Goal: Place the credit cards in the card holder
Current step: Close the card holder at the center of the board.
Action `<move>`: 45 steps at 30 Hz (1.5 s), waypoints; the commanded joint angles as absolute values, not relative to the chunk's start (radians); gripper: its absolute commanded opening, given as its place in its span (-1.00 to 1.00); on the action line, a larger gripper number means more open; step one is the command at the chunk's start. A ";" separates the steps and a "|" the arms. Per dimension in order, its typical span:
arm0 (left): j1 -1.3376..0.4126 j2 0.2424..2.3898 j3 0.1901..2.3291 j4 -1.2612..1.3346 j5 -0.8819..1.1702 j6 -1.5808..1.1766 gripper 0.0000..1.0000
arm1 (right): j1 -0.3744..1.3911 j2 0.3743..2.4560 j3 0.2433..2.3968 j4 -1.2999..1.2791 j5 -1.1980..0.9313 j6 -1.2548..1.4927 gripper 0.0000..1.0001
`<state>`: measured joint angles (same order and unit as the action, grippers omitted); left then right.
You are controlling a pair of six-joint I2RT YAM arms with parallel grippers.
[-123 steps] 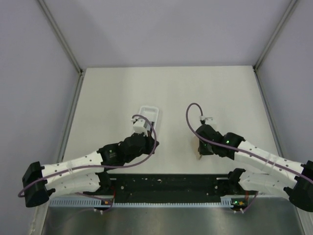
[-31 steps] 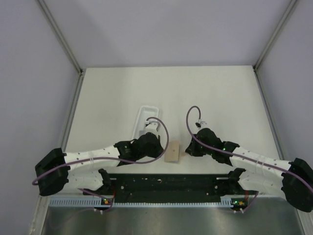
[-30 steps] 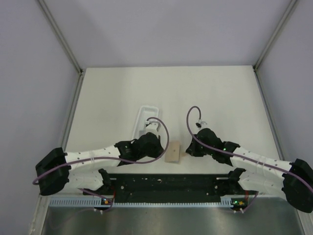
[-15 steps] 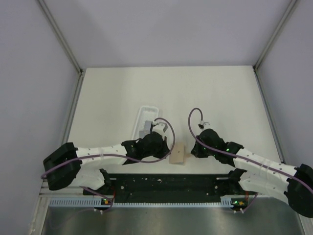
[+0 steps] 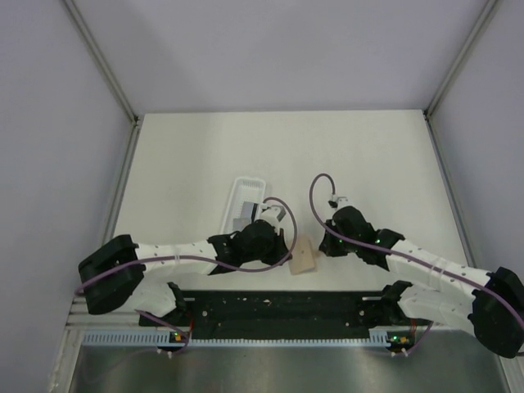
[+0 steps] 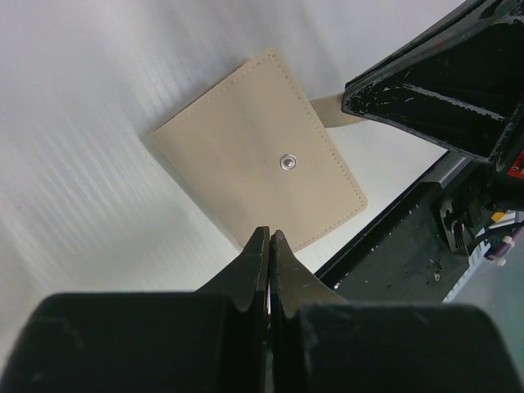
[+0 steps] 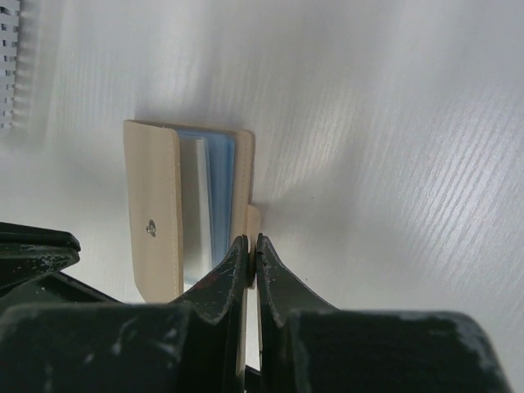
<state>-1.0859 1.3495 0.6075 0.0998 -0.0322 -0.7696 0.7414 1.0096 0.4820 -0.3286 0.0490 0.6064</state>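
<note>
The tan card holder [image 5: 304, 256] lies near the table's front edge between my two grippers. In the left wrist view its closed face [image 6: 246, 155] shows the snap dot. In the right wrist view it [image 7: 151, 213] gapes a little, with light blue and a pale silvery surface inside. My right gripper [image 7: 252, 241] is shut on its closing tab [image 7: 253, 219]; it also shows in the top view [image 5: 322, 246]. My left gripper [image 6: 269, 234] is shut with nothing visible in it, just short of the holder's near edge, and shows in the top view [image 5: 283, 250]. A grey patch, perhaps the cards [image 5: 245, 213], lies in the clear tray.
The long clear plastic tray [image 5: 247, 187] lies behind my left wrist; its ribbed edge [image 7: 8, 57] shows in the right wrist view. The black rail [image 5: 278, 307] runs along the front edge, close below the holder. My right gripper's fingers [image 6: 434, 90] show in the left wrist view.
My left arm has stretched right from the tray to the holder. The holder has shifted slightly right and turned. My right gripper has stayed at its right side.
</note>
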 commanded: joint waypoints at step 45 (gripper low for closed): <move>-1.083 1.565 0.571 0.316 -0.025 -0.802 -1.00 | 0.589 0.870 0.407 -0.328 0.019 0.703 -0.70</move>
